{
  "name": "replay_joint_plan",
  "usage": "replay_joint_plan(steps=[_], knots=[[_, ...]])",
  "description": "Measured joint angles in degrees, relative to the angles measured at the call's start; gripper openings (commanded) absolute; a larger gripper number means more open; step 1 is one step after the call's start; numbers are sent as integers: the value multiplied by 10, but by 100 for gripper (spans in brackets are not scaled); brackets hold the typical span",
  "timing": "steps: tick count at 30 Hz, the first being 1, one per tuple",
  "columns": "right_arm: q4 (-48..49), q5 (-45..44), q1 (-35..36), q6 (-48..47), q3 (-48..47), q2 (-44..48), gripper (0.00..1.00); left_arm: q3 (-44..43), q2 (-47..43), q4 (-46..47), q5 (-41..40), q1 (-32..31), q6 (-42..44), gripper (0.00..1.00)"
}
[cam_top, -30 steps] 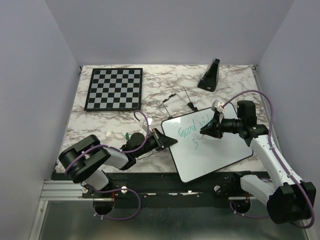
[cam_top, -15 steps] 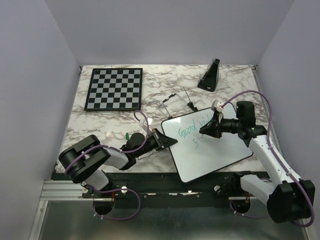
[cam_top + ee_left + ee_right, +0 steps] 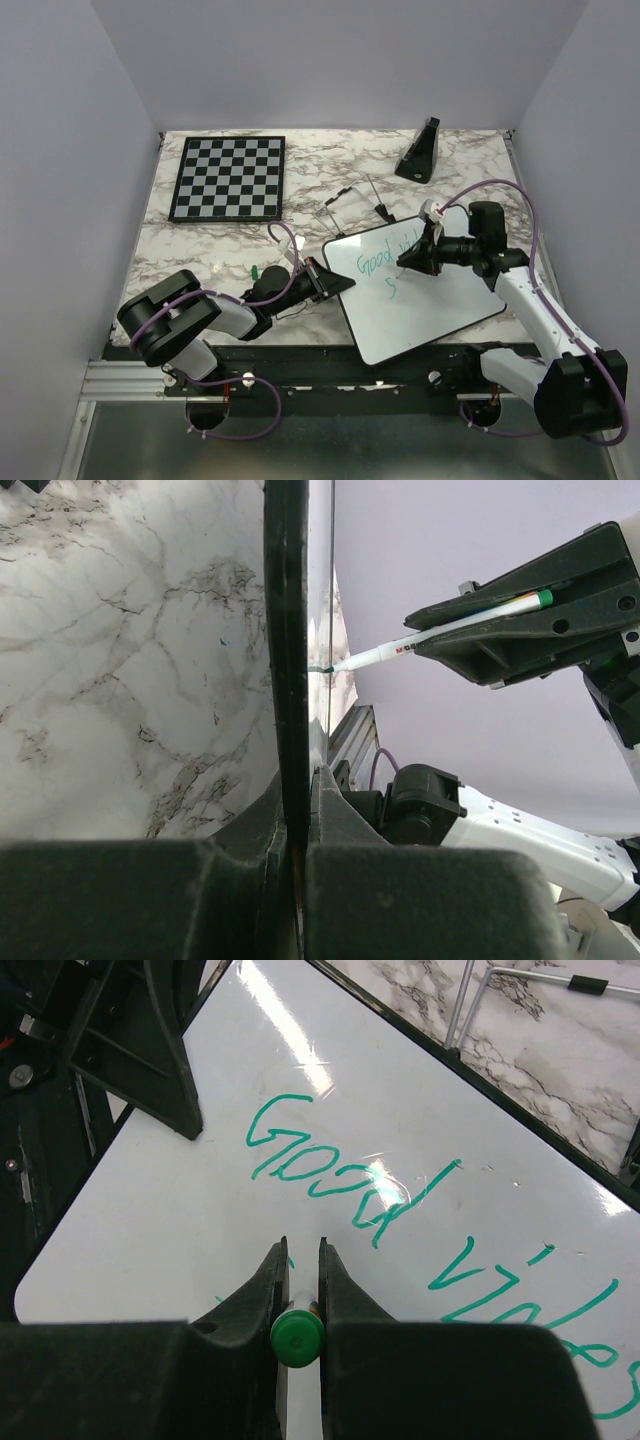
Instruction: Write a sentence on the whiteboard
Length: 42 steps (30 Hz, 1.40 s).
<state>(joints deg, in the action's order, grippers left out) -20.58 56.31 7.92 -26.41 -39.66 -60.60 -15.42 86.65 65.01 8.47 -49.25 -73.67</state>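
The whiteboard (image 3: 430,305) lies tilted on the marble table, its left edge lifted. My left gripper (image 3: 336,283) is shut on that edge; in the left wrist view the board's black rim (image 3: 288,630) runs up from between the pads (image 3: 297,810). The sentence (image 3: 385,262) is green writing that reads "Good" (image 3: 320,1165) and "vibes" (image 3: 535,1285), with an "S" begun on the line below. My right gripper (image 3: 410,262) is shut on a green-capped marker (image 3: 298,1338). The marker (image 3: 440,635) slants down with its tip touching the board just under "Good".
A black-and-white chessboard (image 3: 228,177) lies at the back left. A black wedge-shaped stand (image 3: 420,150) sits at the back right. Thin wire legs (image 3: 350,198) lie just behind the board, and a small green cap (image 3: 256,270) is on the table near my left arm.
My right gripper has shifted a little to the left and toward the back with the marker, still at the "S". The left gripper and the board have stayed put.
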Motion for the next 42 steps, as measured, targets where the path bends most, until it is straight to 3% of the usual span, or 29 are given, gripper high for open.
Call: replay_joint_plan(steps=[21,42], knots=[[-111,3,2,-82,-19,-3,1,0,0,-3,-1,0,-3,0],[-18,-76,3,-5,-20,7,1,0,0,0,-1,0,-2,0]])
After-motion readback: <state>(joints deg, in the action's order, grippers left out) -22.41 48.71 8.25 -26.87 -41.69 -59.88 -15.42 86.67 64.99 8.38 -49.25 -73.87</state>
